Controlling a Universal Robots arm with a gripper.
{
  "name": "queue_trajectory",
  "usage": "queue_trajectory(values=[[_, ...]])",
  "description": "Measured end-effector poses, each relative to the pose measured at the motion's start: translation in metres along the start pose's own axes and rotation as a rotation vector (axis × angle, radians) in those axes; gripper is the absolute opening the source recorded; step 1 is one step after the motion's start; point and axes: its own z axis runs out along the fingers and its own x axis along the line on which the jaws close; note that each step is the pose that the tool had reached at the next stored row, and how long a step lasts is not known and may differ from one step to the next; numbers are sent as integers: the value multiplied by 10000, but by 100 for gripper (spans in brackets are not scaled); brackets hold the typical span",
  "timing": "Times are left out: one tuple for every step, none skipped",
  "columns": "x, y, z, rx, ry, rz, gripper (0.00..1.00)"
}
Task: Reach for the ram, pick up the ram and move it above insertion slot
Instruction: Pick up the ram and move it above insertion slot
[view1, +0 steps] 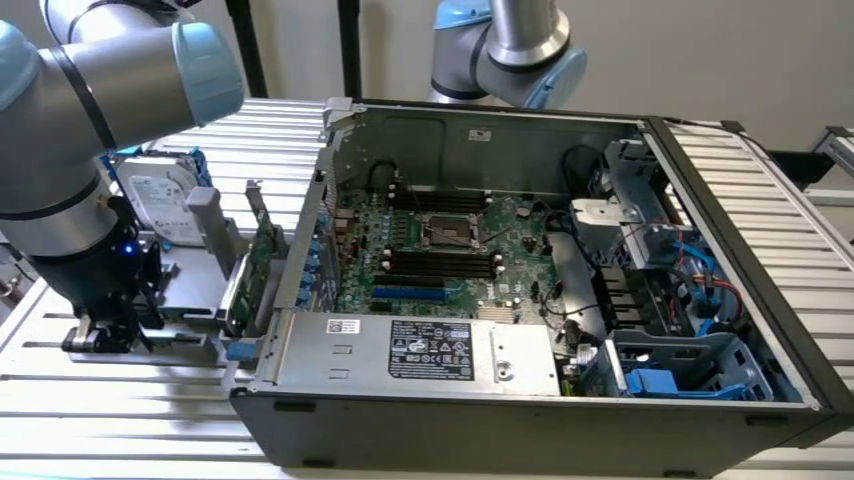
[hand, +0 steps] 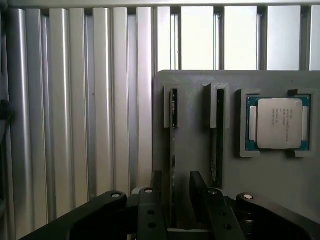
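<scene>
The ram (hand: 173, 135) stands on edge in a slot of the grey holder (hand: 200, 85); I see it as a thin dark strip. My gripper (hand: 175, 196) is low over the holder and open. Its black fingers (hand: 198, 192) straddle the stick's near end, one close against it and the other a small gap away. In the exterior view my gripper (view1: 112, 325) hangs at the holder (view1: 200, 290), to the exterior view's left of the open computer case (view1: 534, 420). The black memory slots (view1: 438, 263) lie on the motherboard (view1: 514, 225) beside the processor socket (view1: 450, 232).
A second slot (hand: 218, 135) holds another thin stick, and a processor chip (hand: 279, 122) sits in a recess beside it. The silver hard drive with blue rails (view1: 167, 205) and a green expansion card (view1: 256, 275) stand between my arm and the case wall. A second arm (view1: 514, 50) rises behind the case.
</scene>
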Motion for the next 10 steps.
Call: queue_trajectory(values=[[6,-4,5,-20,1,-5,36],[10,-6,10,-38,1,-8,36],[12,-7,15,-51,0,-9,36],[12,-8,16,-61,1,-9,36],[12,-8,17,-65,3,-11,36],[13,-9,17,-67,3,-12,36],[13,-9,17,-67,3,-13,34],[13,-9,18,-65,1,-13,34],[13,-9,18,-66,0,-17,28],[13,-10,18,-65,0,-25,28]])
